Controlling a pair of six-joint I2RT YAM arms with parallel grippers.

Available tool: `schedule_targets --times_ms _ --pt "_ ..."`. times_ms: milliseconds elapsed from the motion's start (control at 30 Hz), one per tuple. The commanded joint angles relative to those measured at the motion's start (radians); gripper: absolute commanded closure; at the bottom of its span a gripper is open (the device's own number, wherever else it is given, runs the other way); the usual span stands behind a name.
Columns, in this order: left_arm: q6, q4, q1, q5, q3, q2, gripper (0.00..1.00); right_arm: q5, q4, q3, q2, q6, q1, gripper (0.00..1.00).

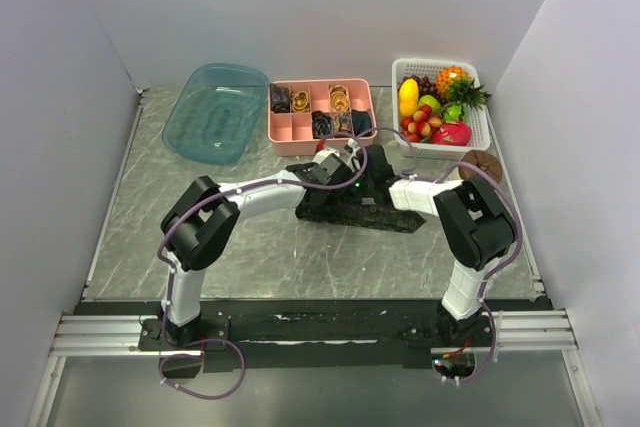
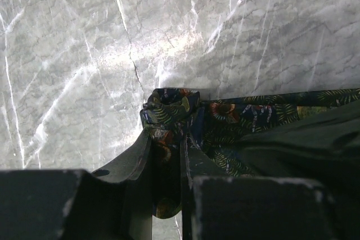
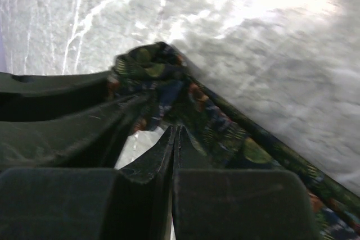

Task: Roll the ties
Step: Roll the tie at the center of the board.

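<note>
A dark tie [image 1: 372, 215] with a leafy multicoloured print lies as a strip across the middle of the table, one end bunched into a small coil [image 2: 169, 102]. My left gripper [image 2: 166, 136] is shut on that coiled end, with fabric showing between its fingers. My right gripper [image 3: 175, 130] is shut, fingers pressed flat together, its tip touching the tie [image 3: 152, 68] beside the coil; no fabric shows between them. From above, both grippers [image 1: 345, 172] [image 1: 376, 183] meet over the tie. Rolled ties [image 1: 300, 101] sit in a pink tray [image 1: 320, 151].
A blue plastic tub [image 1: 215, 112] lies at the back left. A white basket [image 1: 480, 122] of toy fruit stands at the back right, with a brown round object [image 1: 482, 163] in front of it. White walls close in the table on three sides.
</note>
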Motion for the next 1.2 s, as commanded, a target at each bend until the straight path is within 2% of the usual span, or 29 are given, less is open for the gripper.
schedule_targets --times_ms 0,100,167,200,367,500,800,1167 --pt "-0.021 -0.092 -0.016 0.006 0.034 0.074 0.95 -0.021 0.048 -0.026 -0.066 -0.008 -0.028 1.00" --pt "-0.031 -0.124 -0.030 -0.014 0.067 0.099 0.91 -0.031 0.060 -0.038 -0.064 -0.003 -0.041 1.00" --pt "-0.039 -0.137 -0.039 -0.026 0.084 0.105 0.84 -0.033 0.061 -0.044 -0.061 -0.003 -0.047 1.00" --pt "-0.042 -0.140 -0.045 -0.028 0.089 0.107 0.77 -0.033 0.060 -0.044 -0.063 -0.005 -0.048 1.00" --pt "-0.057 -0.135 -0.062 -0.022 0.104 0.094 0.58 -0.039 0.069 -0.061 -0.073 -0.002 -0.064 1.00" --pt "-0.067 -0.122 -0.071 -0.027 0.110 0.085 0.38 -0.067 0.098 -0.076 -0.078 0.020 -0.083 1.00" --pt "-0.085 -0.056 -0.082 -0.011 0.094 0.015 0.38 -0.123 0.132 -0.116 -0.107 0.038 -0.131 1.00" --pt "-0.097 -0.121 -0.102 -0.050 0.161 -0.007 0.38 -0.133 0.132 -0.113 -0.095 0.037 -0.139 1.00"
